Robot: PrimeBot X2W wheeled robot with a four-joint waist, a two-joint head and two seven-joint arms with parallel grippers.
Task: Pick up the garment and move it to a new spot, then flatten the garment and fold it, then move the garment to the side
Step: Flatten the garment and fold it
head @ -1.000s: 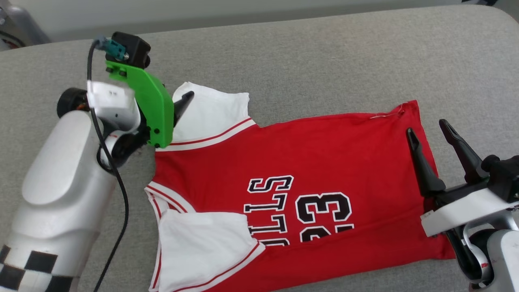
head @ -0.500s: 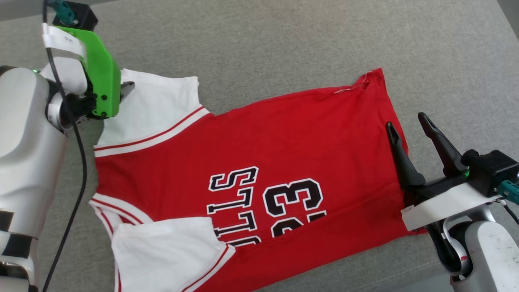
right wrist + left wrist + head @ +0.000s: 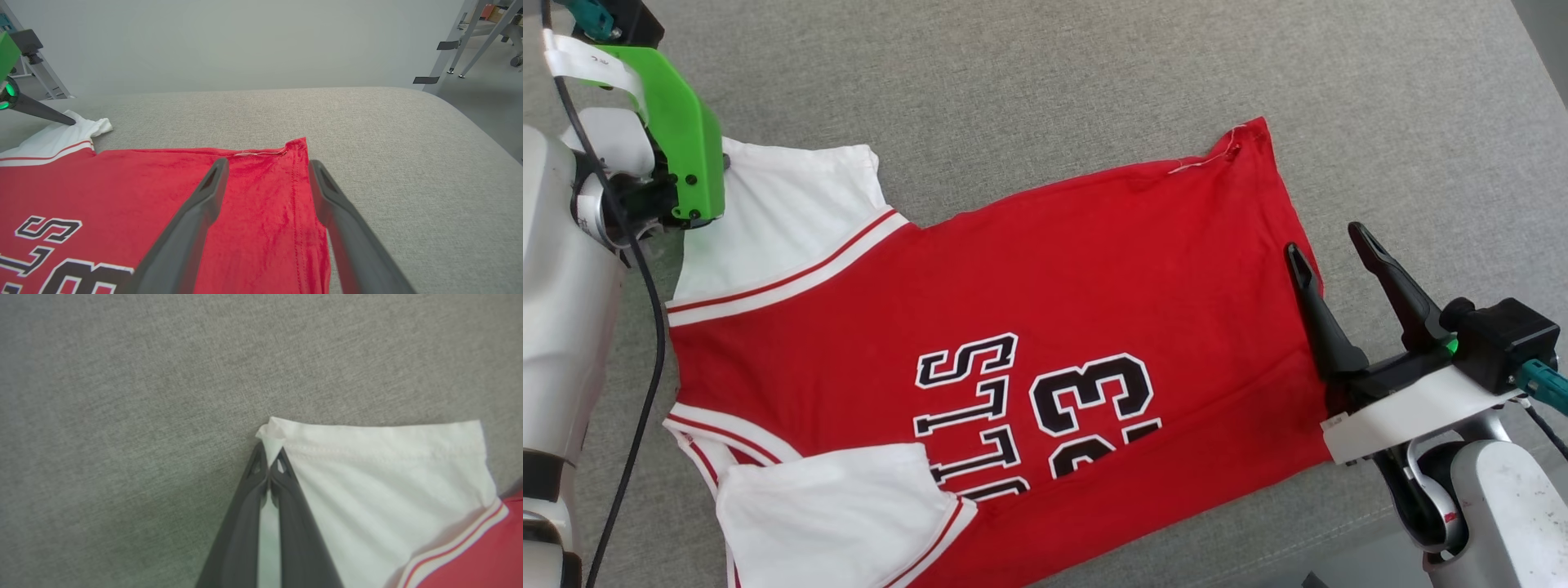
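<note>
The garment [image 3: 1013, 278], a red jersey with white sleeves and black lettering with 23, lies spread face up on a grey padded surface [image 3: 1045, 90]. My left gripper [image 3: 267, 457] is shut on the outer corner of the far white sleeve [image 3: 784, 204]; in the head view its green bracket [image 3: 682, 139] covers the fingers. The near sleeve [image 3: 825, 506] is folded over the lettering. My right gripper [image 3: 1327, 245] stands open at the hem, one finger over the red cloth [image 3: 261, 204] and the other beyond its edge, with nothing between them.
The padded surface stretches bare behind the garment and rounds off at the right [image 3: 470, 134]. Metal frame legs [image 3: 449, 45] stand on the floor beyond it. A black cable [image 3: 645, 327] hangs along my left forearm.
The head camera has moved, shifting the whole picture left. My left gripper's fingertip, earlier seen over the far sleeve, is now behind the bracket at the sleeve's corner. The right gripper stays open at the hem.
</note>
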